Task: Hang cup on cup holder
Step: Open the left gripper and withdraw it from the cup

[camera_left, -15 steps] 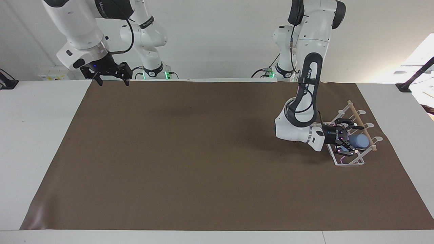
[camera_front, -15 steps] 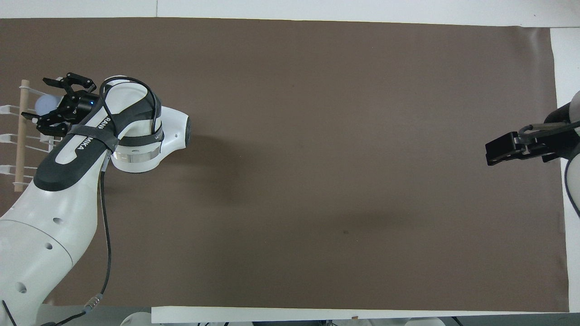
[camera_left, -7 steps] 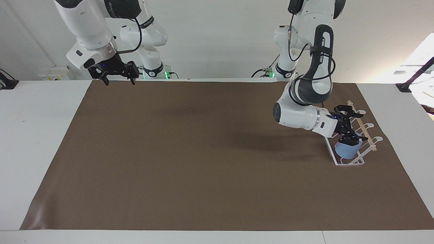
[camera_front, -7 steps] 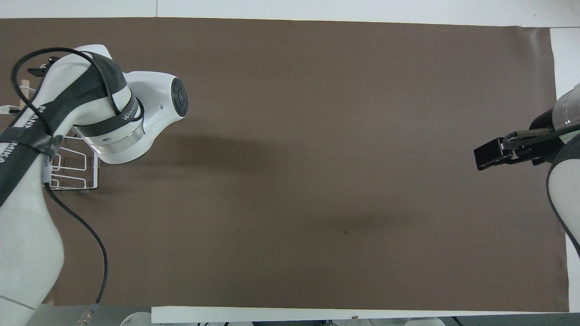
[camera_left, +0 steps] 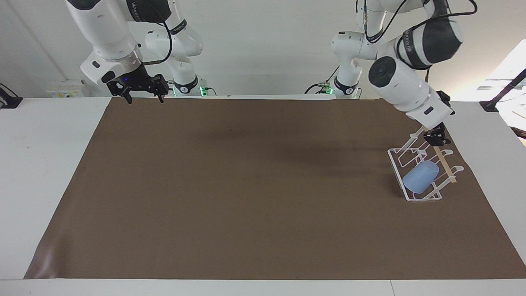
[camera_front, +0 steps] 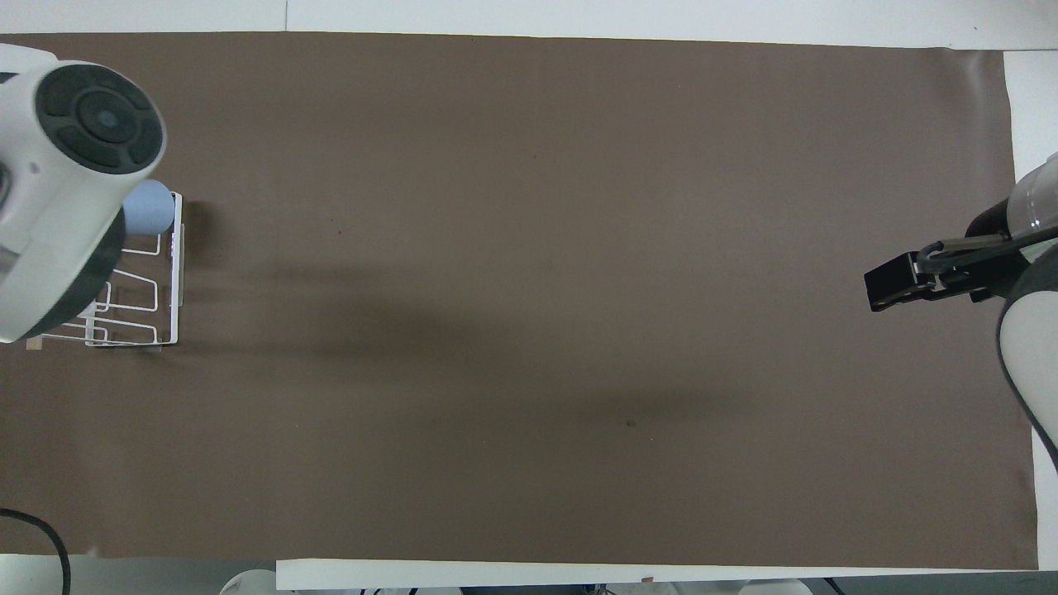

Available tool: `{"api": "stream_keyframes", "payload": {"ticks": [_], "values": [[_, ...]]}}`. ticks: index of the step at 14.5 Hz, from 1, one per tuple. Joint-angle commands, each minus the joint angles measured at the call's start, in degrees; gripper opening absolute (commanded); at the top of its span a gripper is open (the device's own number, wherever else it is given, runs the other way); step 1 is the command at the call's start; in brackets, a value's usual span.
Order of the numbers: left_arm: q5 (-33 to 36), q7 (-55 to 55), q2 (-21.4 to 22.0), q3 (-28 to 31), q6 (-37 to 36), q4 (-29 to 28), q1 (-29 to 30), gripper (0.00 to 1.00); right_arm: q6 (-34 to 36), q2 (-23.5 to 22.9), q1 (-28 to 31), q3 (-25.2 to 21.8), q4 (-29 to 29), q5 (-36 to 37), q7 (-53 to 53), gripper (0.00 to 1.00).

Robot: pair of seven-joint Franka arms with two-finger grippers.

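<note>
The light-blue cup hangs tilted on a prong of the white wire cup holder, at the holder's end farther from the robots, near the left arm's end of the table. In the overhead view the cup peeks out from under the left arm, on the cup holder. My left gripper is raised clear of the cup, over the holder's end nearer the robots, beside the wooden rod. My right gripper is open and empty and waits above the mat's edge at the right arm's end; it also shows in the overhead view.
A brown mat covers most of the white table. The left arm's big white joint hides much of the holder from above.
My left gripper has let go of the cup and risen back toward the robots. The cup stays on the holder. The right gripper has barely moved in the last half second.
</note>
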State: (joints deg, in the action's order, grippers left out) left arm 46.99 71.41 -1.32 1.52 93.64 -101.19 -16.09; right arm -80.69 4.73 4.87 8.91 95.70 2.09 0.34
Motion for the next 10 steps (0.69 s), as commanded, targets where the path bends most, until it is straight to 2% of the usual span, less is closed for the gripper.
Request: {"api": "stream_keyframes", "payload": {"ticks": [1, 4, 7, 10], "values": [[-8.1, -13.3, 1.8, 0.0, 2.2, 1.0, 4.8, 1.00, -0.1, 1.3, 0.8, 0.1, 1.4, -1.0, -1.2, 0.99], [-19.8, -23.4, 4.4, 0.2, 1.6, 1.0, 5.7, 1.00, -0.1, 1.3, 0.8, 0.1, 1.3, -1.0, -1.2, 0.99], [-30.6, -34.8, 5.5, -0.5, 1.7, 1.7, 10.3, 1.00, -0.1, 1.3, 0.8, 0.1, 1.3, -1.0, -1.2, 0.99], [-39.9, -49.9, 5.5, -5.7, -0.4, 4.4, 17.6, 1.00, -0.1, 1.3, 0.8, 0.1, 1.3, -1.0, -1.3, 0.99]]}}
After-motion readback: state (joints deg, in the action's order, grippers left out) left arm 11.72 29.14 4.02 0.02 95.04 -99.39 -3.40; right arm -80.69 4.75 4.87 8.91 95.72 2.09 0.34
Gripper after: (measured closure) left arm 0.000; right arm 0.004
